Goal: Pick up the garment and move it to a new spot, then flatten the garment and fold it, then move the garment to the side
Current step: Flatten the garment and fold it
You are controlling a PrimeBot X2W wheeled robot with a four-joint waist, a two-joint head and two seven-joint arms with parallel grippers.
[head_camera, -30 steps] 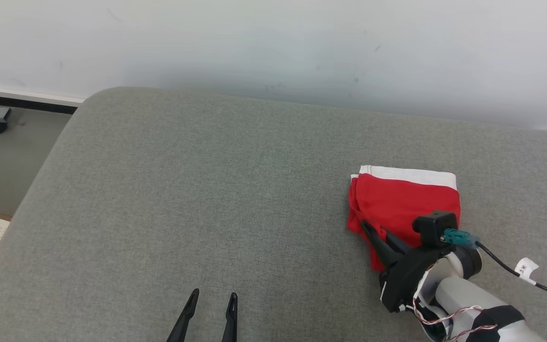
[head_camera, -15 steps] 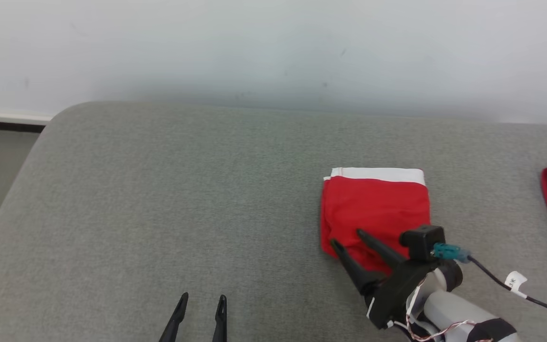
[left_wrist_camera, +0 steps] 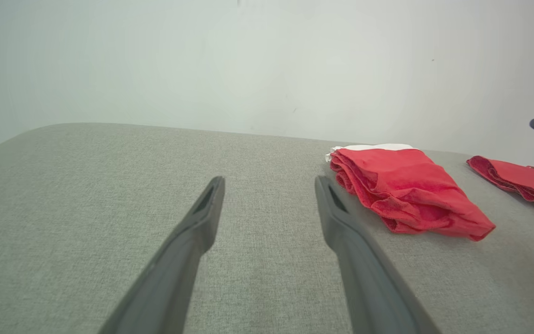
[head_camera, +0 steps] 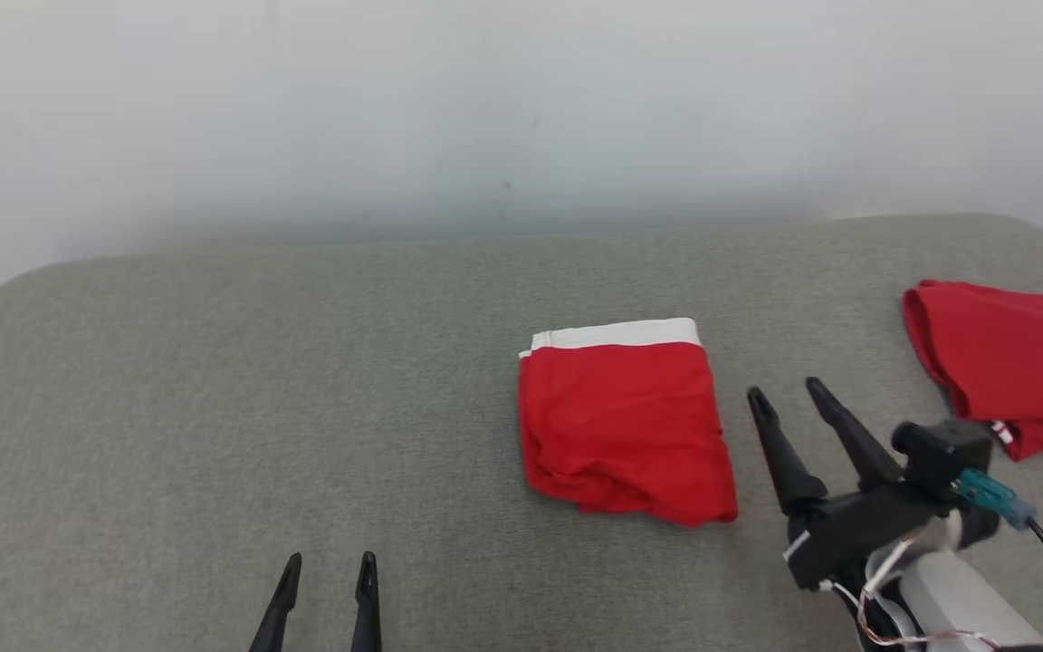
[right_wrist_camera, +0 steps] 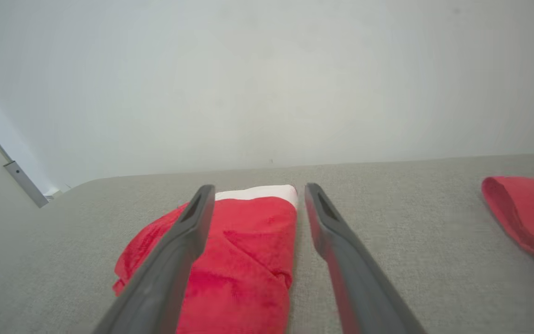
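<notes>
The garment is a folded red piece with a white band along its far edge, lying on the grey cushion. It also shows in the left wrist view and the right wrist view. My right gripper is open just right of it, lifted clear, with nothing between its fingers. In the right wrist view its fingers frame the garment's right edge. My left gripper is open near the front edge, far left of the garment, and empty.
A second red garment lies at the cushion's far right, seen too in the left wrist view and right wrist view. A pale wall runs behind the cushion. Bare grey cushion stretches to the left.
My right gripper has opened, let go of the folded garment and drawn back to its right. The camera has swung right, bringing the second red garment into view.
</notes>
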